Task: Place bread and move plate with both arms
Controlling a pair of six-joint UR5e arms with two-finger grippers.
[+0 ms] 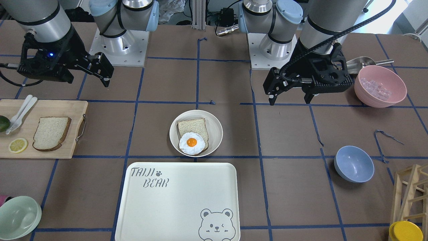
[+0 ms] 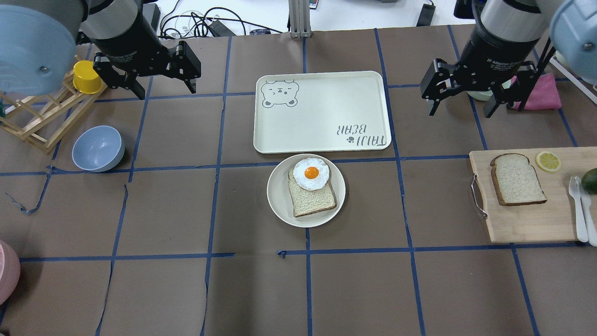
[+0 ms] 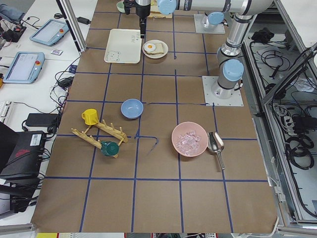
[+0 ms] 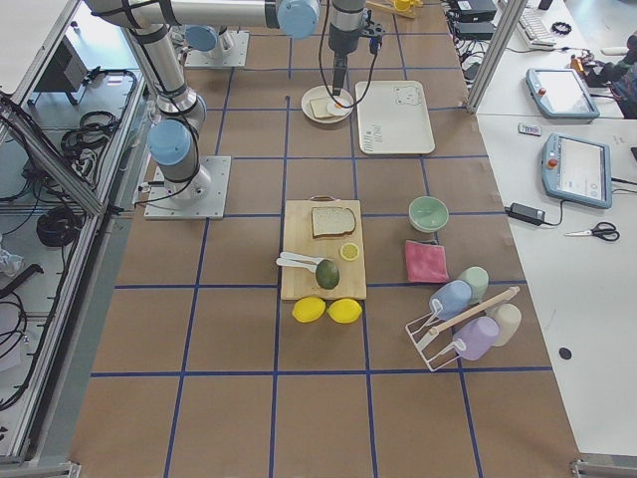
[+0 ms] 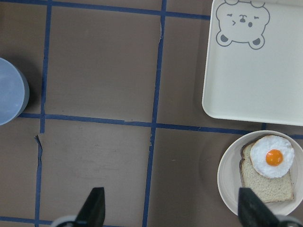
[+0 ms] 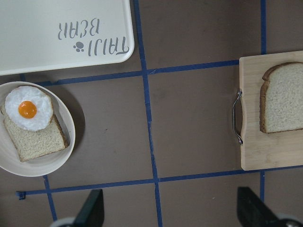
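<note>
Bread (image 2: 517,179) lies flat on the wooden board (image 2: 522,224) at the robot's right, well apart from the plate (image 2: 279,193), which sits mid-table just beside the robot-side edge of the bear-printed tray (image 2: 322,112). That layout probably explains the arms. The right gripper (image 2: 461,112) hangs above the table between tray and board, nearer the bread it would fetch. The left gripper (image 2: 165,91) hangs out on the opposite side. Both have their fingers spread wide with nothing between them, so no grasp has begun. The plate carries a smaller slice (image 2: 312,205) with a fried egg (image 2: 311,173) over its far half, which suggests the bread is meant to top it.

The bread has a pale speckled crumb, a dark brown crust and a domed top, and it looks soft and easily dented. The plate is round, cream and matte, and its raised rim offers each gripper an edge to pinch. The board is light-grained wood with a metal handle facing the plate. The tray is smooth and rectangular, with rounded corners.
</note>
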